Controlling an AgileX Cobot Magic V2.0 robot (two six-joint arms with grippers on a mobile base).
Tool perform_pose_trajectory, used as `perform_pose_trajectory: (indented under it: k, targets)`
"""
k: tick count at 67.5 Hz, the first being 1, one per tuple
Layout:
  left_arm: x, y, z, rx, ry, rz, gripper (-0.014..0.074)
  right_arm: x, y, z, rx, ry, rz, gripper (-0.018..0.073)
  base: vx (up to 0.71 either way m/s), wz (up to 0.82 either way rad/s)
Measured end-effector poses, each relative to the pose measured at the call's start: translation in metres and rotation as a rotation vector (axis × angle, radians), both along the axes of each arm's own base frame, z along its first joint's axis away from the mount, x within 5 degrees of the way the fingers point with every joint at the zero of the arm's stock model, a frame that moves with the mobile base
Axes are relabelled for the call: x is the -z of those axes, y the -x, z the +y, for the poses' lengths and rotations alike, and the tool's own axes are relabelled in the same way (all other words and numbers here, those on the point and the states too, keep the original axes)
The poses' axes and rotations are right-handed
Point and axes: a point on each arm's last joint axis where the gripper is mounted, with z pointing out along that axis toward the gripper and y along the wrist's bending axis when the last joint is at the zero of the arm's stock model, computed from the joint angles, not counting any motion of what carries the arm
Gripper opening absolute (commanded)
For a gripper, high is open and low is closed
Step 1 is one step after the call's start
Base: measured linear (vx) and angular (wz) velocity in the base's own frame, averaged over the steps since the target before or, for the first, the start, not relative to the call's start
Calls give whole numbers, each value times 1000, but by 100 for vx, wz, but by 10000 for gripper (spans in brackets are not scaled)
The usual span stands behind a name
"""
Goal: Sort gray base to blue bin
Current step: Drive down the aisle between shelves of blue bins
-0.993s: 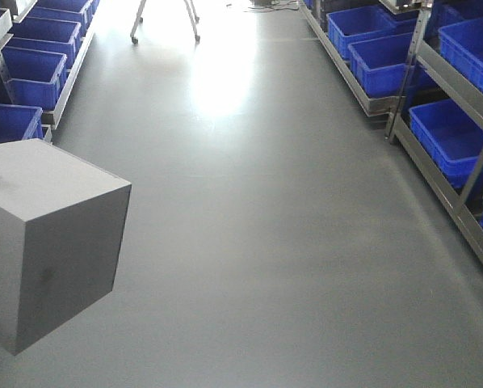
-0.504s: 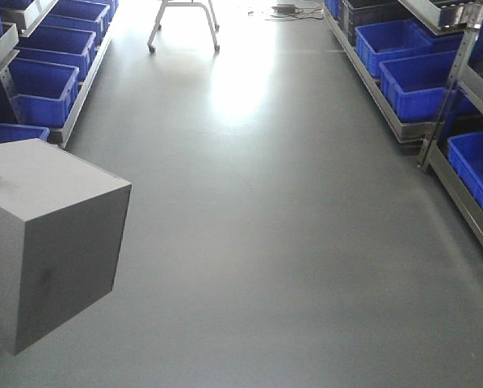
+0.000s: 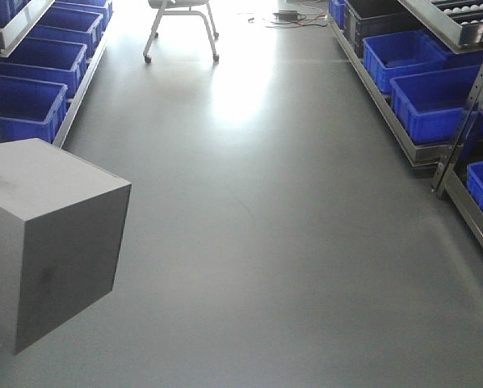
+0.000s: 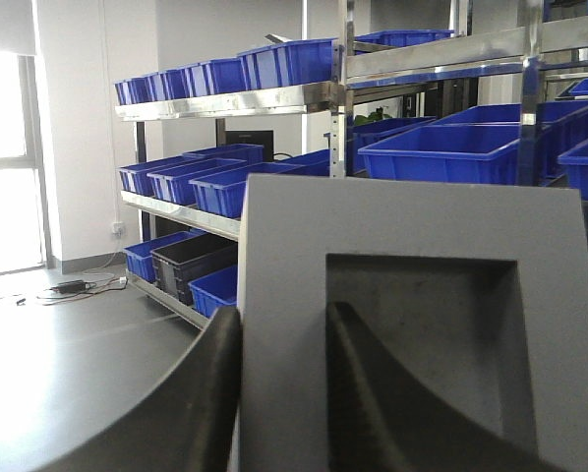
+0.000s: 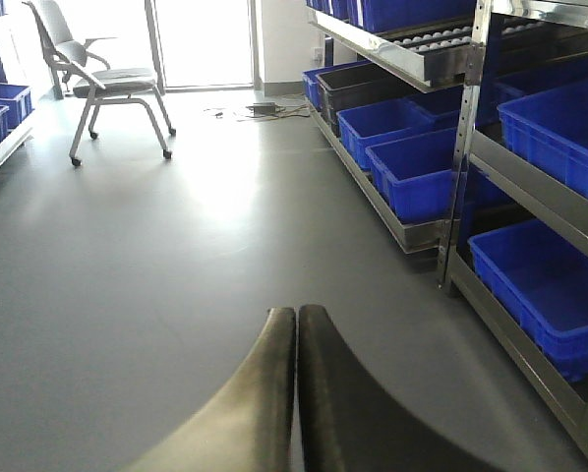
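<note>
"What changed?"
"The robot rolled down the aisle and the blue bins (image 3: 423, 109) drew nearer. The left fingers (image 4: 191, 413) stayed clamped on the gray base (image 3: 52, 242), held aloft and undelivered. The right fingers (image 5: 264, 393) were pressed together, empty."

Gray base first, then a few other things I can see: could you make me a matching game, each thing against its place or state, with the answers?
Things
1. gray base
2. right fingers
3. chair
4. black bin

Places or states
A. on the lowest shelf level, in a row with blue bins
B. held off the floor by the left fingers, one of them inside its recess
C. pressed together, holding nothing
D. at the far end of the aisle, by the bright doorway

Pairs: 1-B, 2-C, 3-D, 4-A
</note>
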Motion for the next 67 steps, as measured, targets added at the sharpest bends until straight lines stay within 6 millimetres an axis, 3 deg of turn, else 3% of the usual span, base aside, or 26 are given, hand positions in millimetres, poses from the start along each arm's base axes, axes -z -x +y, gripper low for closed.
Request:
perform_pose_trajectory:
  k: [67]
  targets:
    - [0, 0, 0, 0, 0, 0, 3, 0, 0, 0, 0, 0, 0, -5, 35, 6]
